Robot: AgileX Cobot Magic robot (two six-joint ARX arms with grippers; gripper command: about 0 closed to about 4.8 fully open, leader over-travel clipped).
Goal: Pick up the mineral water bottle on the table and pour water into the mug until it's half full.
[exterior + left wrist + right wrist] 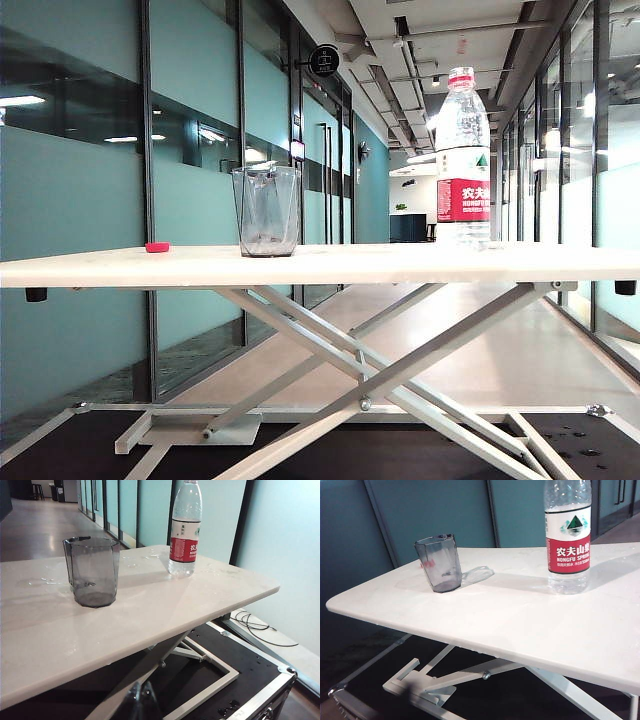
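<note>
The mineral water bottle (pixel 462 160) stands upright on the right part of the white table (pixel 400 265), its cap off as far as the exterior view shows. Well apart to its left sits the clear grey mug (pixel 266 211), upright, and farther left a small red cap (pixel 157 247) (lying flat on the tabletop). The left pincer's jaws are together; the right pincer does not appear in any view, so whether its jaws are apart or together I cannot tell.

Probably office corridor: glass partitions (pixel 200 150)
</note>
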